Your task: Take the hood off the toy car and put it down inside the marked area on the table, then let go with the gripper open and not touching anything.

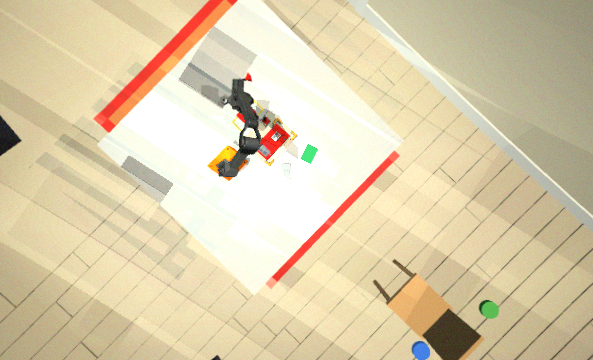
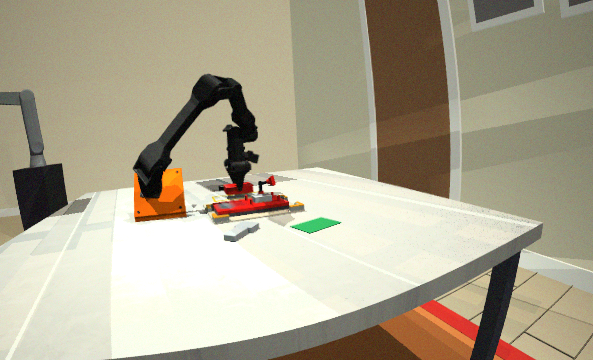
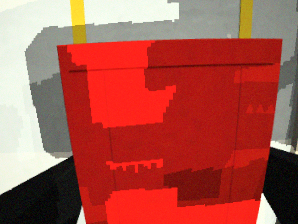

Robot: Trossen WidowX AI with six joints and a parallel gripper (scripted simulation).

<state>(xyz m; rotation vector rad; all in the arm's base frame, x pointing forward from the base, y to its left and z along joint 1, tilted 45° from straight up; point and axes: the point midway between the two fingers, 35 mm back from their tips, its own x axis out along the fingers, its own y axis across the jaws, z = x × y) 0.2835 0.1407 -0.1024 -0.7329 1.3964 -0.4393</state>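
The red hood point(image 1: 240, 115) point(image 2: 233, 189) point(image 3: 200, 115) is between the two black fingers of my gripper point(image 2: 240, 187) point(image 3: 169, 160), which is shut on it. The hood is off the car, low over the marked area, a yellow outline point(image 3: 78, 20) whose two side lines run out past the hood's far edge in the wrist view. Whether the hood touches the table cannot be told. The arm and the hood hide part of the outline. The red toy car point(image 1: 282, 133) point(image 2: 276, 204) stands beside the hood, nearer to the exterior view.
A small red-headed black stand point(image 2: 271, 180) rises close to the hood and behind the car. A flat green rectangle point(image 1: 309, 153) point(image 2: 316, 225) and a grey block point(image 1: 286, 169) point(image 2: 241, 232) lie in front of the car. The arm's orange base point(image 1: 224, 158) point(image 2: 173, 195) is at the other side.
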